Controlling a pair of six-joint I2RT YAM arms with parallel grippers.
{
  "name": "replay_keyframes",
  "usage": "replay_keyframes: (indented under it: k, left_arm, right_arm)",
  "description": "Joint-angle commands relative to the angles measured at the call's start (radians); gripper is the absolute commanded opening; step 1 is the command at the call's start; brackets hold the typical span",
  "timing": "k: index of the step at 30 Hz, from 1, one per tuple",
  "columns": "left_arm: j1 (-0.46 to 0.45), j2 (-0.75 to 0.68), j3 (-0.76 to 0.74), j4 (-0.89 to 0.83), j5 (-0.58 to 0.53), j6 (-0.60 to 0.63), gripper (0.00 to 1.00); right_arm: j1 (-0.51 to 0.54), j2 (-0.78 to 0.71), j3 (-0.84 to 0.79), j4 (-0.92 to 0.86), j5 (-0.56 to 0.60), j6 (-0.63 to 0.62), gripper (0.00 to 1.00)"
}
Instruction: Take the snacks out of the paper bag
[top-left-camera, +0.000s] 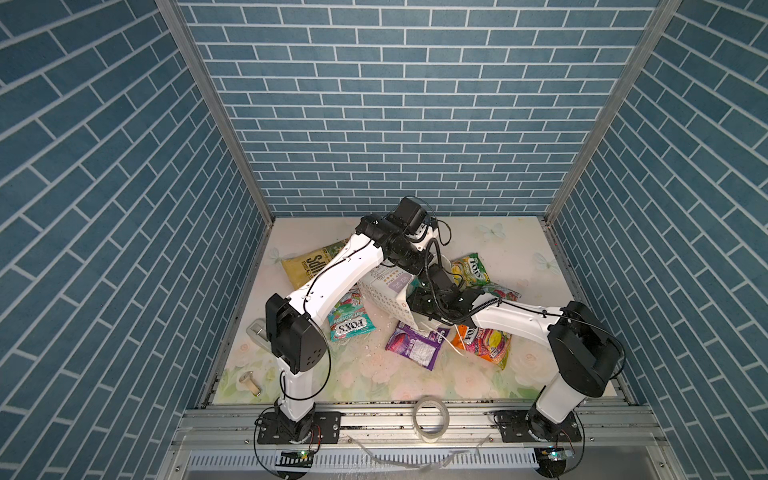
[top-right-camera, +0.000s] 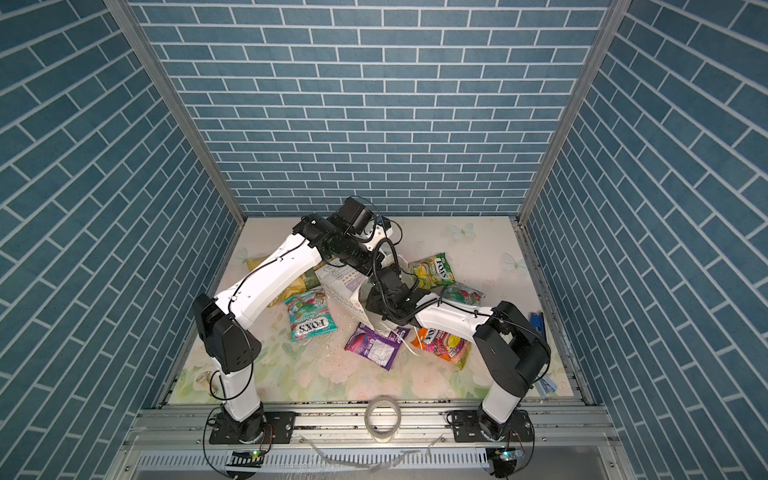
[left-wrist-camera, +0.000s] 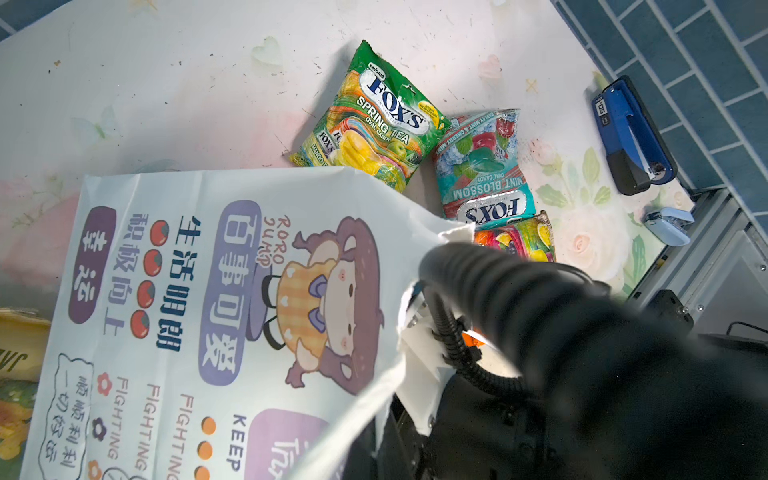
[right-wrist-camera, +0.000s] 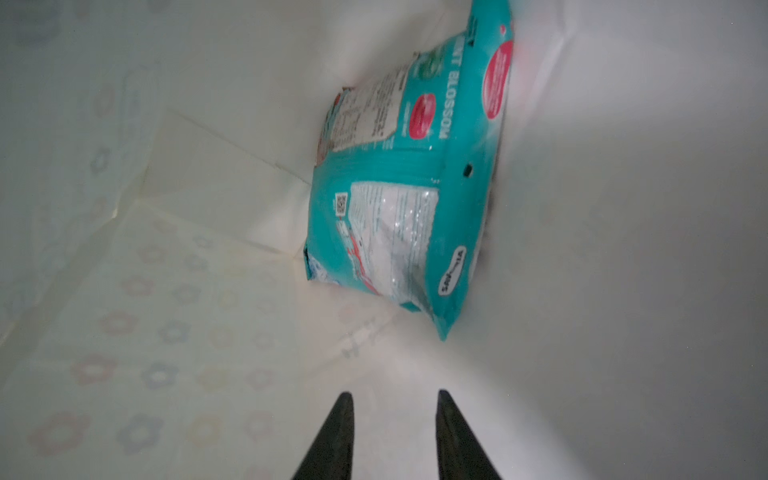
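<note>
1. The paper bag (top-left-camera: 386, 291) lies tipped on its side in the middle of the table (top-left-camera: 374, 374), its mouth turned toward the right arm
2. Six snacks are already out on the table around it: the chips bag (top-left-camera: 316, 266) at the far left, a teal packet (top-left-camera: 351, 324) in front of that, a purple packet (top-left-camera: 415, 343) and an orange packet (top-left-camera: 486, 347) near the bag's mouth, and a green packet (left-wrist-camera: 374, 120) with a second teal packet (left-wrist-camera: 486, 166) just beside it on the far right
3. One snack is left: the last teal packet (right-wrist-camera: 411, 199) sits deep inside the bag, leaning against an inner wall near the bottom fold
4. The right gripper (right-wrist-camera: 395, 436) is inside the bag and aimed at that packet; its jaws stand apart with nothing between them, short of the packet
5. The left gripper is closed, but its fingers are hidden in every view; the left arm reaches over the far end of the bag, so it is probably pinching the paper to steady it, though I cannot tell for sure
6. By my count the job is nearly done: the right arm needs to reach further in, grip the last packet and draw it out onto the table
</note>
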Motion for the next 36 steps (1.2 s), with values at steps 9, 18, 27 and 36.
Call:
replay_keyframes:
  k: [9,18,27,36]
  left_arm:
    - [-0.001,-0.018,-0.007,-0.011,0.056,0.017,0.0]
    - [-0.001,-0.001,0.016,-0.03,0.074,0.021,0.0]
    - [-0.001,0.009,0.024,-0.04,0.103,0.021,0.0]
    - [-0.004,0.02,0.029,-0.044,0.128,0.015,0.0]
  right_arm:
    - [0.008,0.074,-0.016,-0.026,0.113,-0.01,0.36]
    - [0.01,0.121,0.019,-0.027,0.142,-0.041,0.36]
    - [0.012,0.169,0.063,-0.029,0.161,-0.08,0.36]
    - [0.029,0.21,0.094,0.023,0.142,-0.117,0.34]
